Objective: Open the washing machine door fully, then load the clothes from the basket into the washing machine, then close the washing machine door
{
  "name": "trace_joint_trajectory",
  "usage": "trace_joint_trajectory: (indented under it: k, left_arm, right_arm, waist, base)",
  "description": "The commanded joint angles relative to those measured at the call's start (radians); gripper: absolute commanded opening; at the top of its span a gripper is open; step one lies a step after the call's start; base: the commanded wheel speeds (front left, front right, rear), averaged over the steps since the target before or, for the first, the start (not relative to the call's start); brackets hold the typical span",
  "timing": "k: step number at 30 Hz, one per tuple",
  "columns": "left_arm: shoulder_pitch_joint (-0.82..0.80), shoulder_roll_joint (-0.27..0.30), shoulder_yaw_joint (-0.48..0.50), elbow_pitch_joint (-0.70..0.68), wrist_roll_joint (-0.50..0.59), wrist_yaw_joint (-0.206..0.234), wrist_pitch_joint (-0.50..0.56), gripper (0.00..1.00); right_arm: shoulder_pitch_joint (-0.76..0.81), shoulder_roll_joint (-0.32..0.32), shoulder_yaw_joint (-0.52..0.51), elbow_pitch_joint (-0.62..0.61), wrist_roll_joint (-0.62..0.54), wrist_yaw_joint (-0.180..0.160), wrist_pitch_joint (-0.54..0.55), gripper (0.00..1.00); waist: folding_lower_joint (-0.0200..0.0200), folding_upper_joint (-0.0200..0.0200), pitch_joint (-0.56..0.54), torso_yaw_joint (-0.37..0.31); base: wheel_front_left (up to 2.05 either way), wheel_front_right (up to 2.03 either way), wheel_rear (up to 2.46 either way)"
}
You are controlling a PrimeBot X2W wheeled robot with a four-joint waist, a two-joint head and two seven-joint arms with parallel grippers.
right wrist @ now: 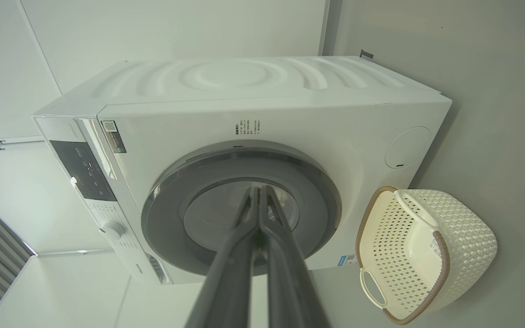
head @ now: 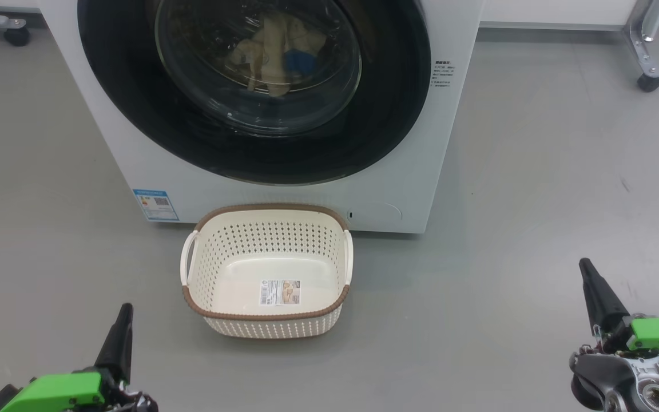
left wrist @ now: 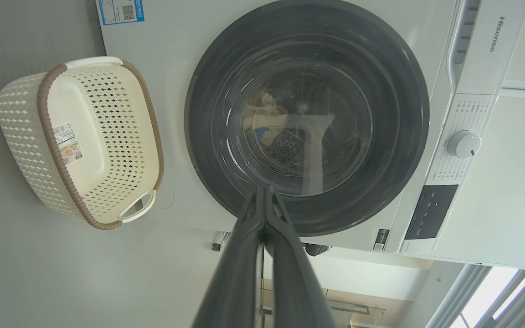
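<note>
While the washing machine door (head: 135,97) is sitting shut, flush against the front of the washing machine (head: 284,197) across the top centre of the head view, the clothes (head: 284,48) are lying behind its glass bowl, pale yellow with a blue patch showing. Just below, at the middle of the frame, the basket (head: 272,329) is standing upright on the floor, its far rim close against the machine's base and its bare bottom showing a label sticker (head: 280,292). A blue label (head: 156,204) is sitting on the machine's lower left corner.

The grey floor (head: 535,200) is spreading smooth and matte all round. One caster wheel (head: 16,35) is resting on it in the upper left corner and another caster (head: 650,81) in the upper right.

The left gripper (head: 126,310) is hovering at the lower left of the frame and the right gripper (head: 587,270) at the lower right. Both are well apart from the basket and pointing up the frame toward the machine. In each wrist view the two dark fingers (left wrist: 239,264) are pressing together tip to tip, closed on nothing, and aiming at the door's window.
</note>
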Motion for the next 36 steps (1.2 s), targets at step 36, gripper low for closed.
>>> trace_joint_trajectory:
  k: [36]
  left_arm:
    - [-0.05, 0.017, 0.037, -0.029, -0.005, -0.007, 0.006, 0.0]
  right_arm:
    - [-0.055, -0.004, 0.014, -0.031, -0.009, -0.003, 0.006, 0.0]
  waist:
    - [0.0, 0.0, 0.0, 0.0]
  base:
    - [0.0, 0.0, 0.0]
